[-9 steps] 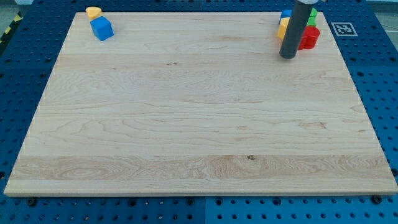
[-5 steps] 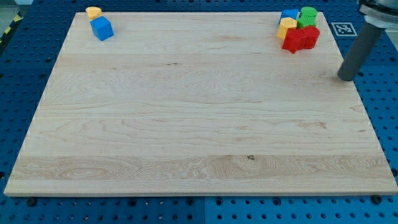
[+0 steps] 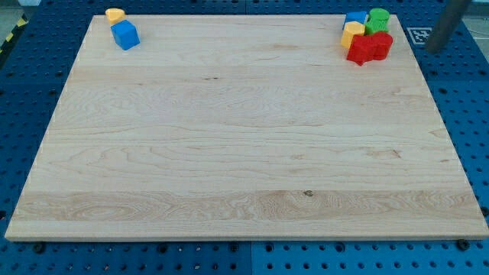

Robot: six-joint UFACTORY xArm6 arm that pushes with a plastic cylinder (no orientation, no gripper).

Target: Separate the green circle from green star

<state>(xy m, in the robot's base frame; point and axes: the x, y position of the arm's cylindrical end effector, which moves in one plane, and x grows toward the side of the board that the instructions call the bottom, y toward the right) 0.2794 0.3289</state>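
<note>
Wooden board carries a tight cluster at its top right corner. The green block sits at the cluster's top right, shape unclear, circle and star not separable by eye. My tip is off the board, right of that cluster, touching nothing; rod cut off by the view's top. Red block fronts the cluster.

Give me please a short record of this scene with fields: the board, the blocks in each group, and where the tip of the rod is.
board: wooden board on a blue pegboard table
top-left group: yellow block and blue block, close together
top-right group: blue block, green blocks, yellow block, red blocks, packed tightly; the green shapes are too small to tell apart
my tip: off the board, to the view's right of the top-right group, touching no block
marker: black-and-white tag beside my tip
</note>
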